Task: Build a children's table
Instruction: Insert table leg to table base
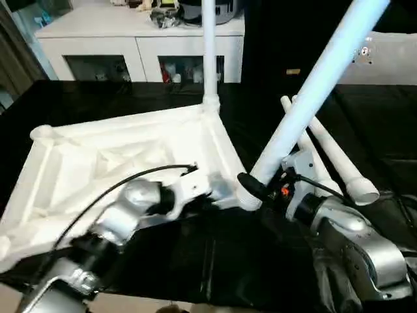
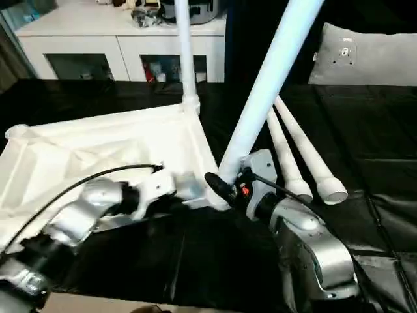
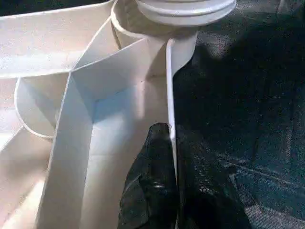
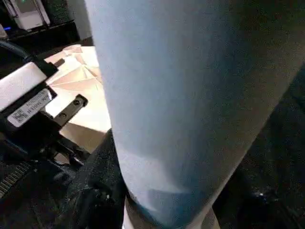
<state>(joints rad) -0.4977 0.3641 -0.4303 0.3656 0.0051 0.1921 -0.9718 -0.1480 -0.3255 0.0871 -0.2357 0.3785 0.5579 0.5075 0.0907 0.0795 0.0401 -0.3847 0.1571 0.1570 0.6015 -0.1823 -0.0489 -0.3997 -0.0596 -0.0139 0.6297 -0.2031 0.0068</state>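
The white tabletop lies underside up on the black surface, its long axis running left to right. The left gripper is clenched on the thin rim wall at the tabletop's near right corner. One leg stands upright in the far right socket. The right gripper grasps a second leg, tilted up and to the right. Two spare legs lie just right of it. A white cabinet stands far behind, a grey cushion far right. No writing is readable.

Soft indoor light — glare on white plastic, dark surface, slight blur.
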